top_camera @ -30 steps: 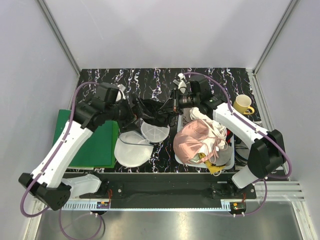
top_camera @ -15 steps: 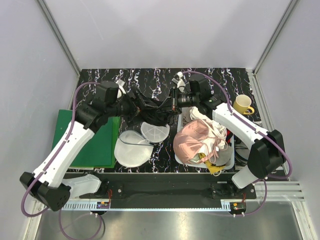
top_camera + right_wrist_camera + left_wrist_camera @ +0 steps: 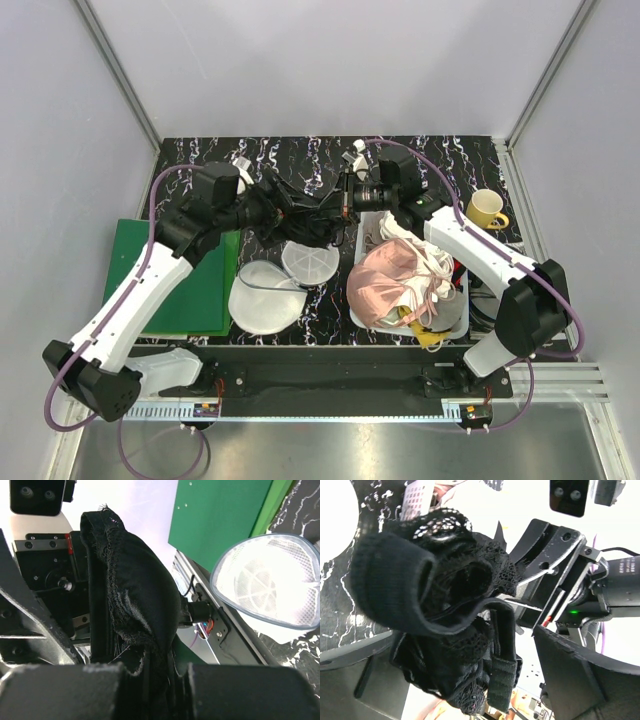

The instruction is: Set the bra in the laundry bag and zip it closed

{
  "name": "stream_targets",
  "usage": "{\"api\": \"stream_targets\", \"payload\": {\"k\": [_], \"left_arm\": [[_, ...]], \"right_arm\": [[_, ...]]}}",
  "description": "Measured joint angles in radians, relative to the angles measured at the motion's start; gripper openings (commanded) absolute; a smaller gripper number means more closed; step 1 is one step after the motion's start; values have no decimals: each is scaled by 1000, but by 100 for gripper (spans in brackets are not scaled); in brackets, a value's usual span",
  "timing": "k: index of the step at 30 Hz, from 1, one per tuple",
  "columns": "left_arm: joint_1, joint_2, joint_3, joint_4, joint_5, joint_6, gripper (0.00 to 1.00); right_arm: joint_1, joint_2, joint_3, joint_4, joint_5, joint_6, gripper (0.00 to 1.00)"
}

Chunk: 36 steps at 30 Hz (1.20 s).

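Note:
The black bra [image 3: 305, 212] hangs bunched between my two grippers, lifted above the back of the table. My left gripper [image 3: 272, 210] is still wide open around its left end, closing, and my right gripper [image 3: 342, 203] is shut on its right end. In the left wrist view the bra [image 3: 435, 605] fills the space between the jaws of the left gripper [image 3: 465, 635], with the right gripper [image 3: 550, 575] beyond. In the right wrist view the bra [image 3: 135, 600] is pinched in the right gripper [image 3: 152, 680]. The laundry bag [image 3: 265, 295] lies open below, its ribbed panel [image 3: 310, 265] folded back; it also shows in the right wrist view [image 3: 270, 585].
A white basket [image 3: 462, 290] at the right holds a shiny pink garment [image 3: 385, 285] and white cloth [image 3: 430, 262]. A yellow mug [image 3: 487, 210] stands behind it. A green mat [image 3: 190, 290] lies at the left, beside the bag.
The left gripper has moved a little toward the back; the bra still hangs between the grippers. The laundry bag has not moved.

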Motion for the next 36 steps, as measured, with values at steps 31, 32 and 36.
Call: {"api": "stream_targets", "payload": {"k": [31, 32, 36], "left_arm": [[62, -174, -24, -314, -244, 385, 0], [73, -193, -32, -331, -255, 397, 0], [117, -231, -47, -401, -293, 431, 0]], "right_arm": [[-37, 2, 253, -448, 145, -372, 100], [-37, 7, 256, -468, 161, -395, 100], [-24, 71, 259, -510, 199, -459, 91]]}}
